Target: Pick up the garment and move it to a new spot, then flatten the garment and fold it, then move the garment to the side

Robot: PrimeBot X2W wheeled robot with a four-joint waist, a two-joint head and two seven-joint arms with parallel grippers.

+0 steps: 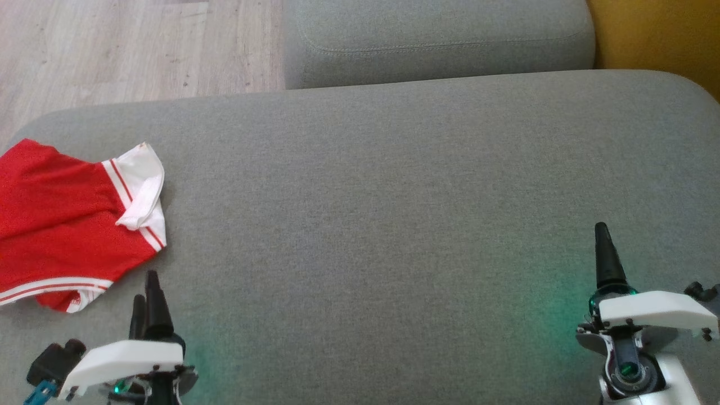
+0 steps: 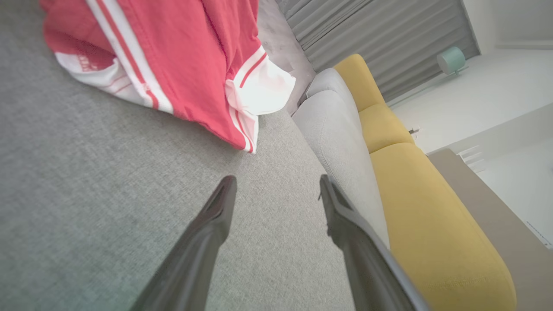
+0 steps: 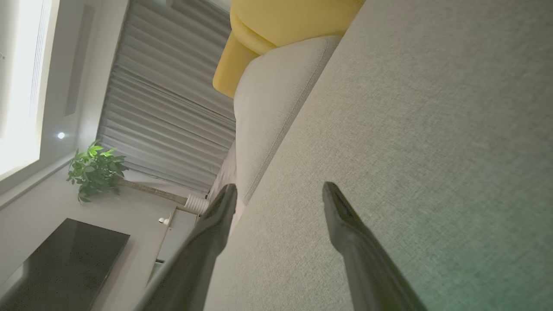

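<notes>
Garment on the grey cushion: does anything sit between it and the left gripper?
Nothing visible does. The left gripper, open, points across bare grey cushion at the garment; only cushion surface lies between them.

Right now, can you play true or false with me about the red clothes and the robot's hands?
1. The red and white garment lies on the grey cushion. True.
2. The left hand is holding the garment. False: it is open and empty, a little way off from the garment.
3. The right hand is open over bare cushion. True.
4. The garment lies next to the right hand. False: it lies at the robot's left side, near the left hand.
</notes>
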